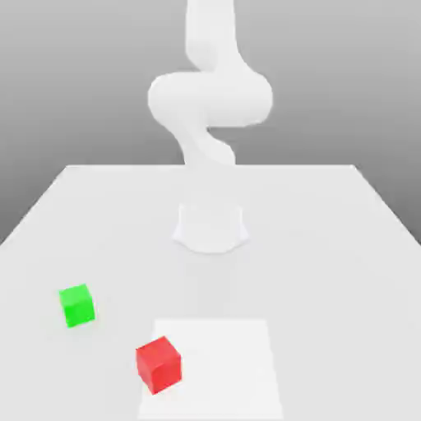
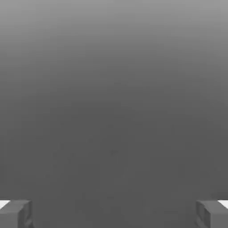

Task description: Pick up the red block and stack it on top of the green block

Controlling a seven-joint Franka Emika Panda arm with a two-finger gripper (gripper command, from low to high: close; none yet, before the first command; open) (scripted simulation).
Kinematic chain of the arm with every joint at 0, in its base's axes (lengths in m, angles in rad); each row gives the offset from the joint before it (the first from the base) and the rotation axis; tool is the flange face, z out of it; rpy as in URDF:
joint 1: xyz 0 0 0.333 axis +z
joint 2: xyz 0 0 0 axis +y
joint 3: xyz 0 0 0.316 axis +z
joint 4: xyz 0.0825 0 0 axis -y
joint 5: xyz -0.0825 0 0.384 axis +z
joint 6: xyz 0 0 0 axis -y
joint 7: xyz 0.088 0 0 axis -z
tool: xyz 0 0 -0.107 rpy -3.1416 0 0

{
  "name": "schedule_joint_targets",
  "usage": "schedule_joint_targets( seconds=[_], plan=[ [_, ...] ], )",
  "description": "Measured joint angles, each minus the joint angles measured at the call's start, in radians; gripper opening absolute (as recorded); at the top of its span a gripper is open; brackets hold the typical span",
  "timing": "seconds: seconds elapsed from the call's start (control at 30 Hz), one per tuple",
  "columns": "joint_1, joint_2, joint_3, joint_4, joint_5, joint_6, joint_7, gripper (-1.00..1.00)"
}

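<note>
Red block, green block: smooth matte cubes, well apart.

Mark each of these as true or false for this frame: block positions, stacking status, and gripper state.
1. The red block sits on top of the green block. False: both rest on the table, apart from each other.
2. The green block lies toward the exterior view's left of the red block. True.
3. The gripper is shut on the red block. False: its fingertips stand wide apart with nothing between them.
4. The red block overlaps the edge of a lighter square patch on the table. True.
5. The green block is nearer the exterior camera than the red block. False: the red block is nearer.
</note>
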Motion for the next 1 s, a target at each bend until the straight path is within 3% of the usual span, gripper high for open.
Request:
schedule_joint_targets(
  seconds=[0.4,0.73,0.9,0.93,1.0],
  plan=[
    [-0.180,0.444,0.085,-0.151,-0.073,0.206,0.423,0.00],
    [-0.240,0.799,0.073,-0.275,-0.033,0.379,0.694,0.00],
    [-0.221,0.978,0.046,-0.263,-0.056,0.521,0.739,0.00],
    [-0.213,1.012,0.037,-0.258,-0.064,0.550,0.745,-1.00],
    [-0.213,1.012,0.037,-0.258,-0.064,0.550,0.745,-1.00]
  ],
)
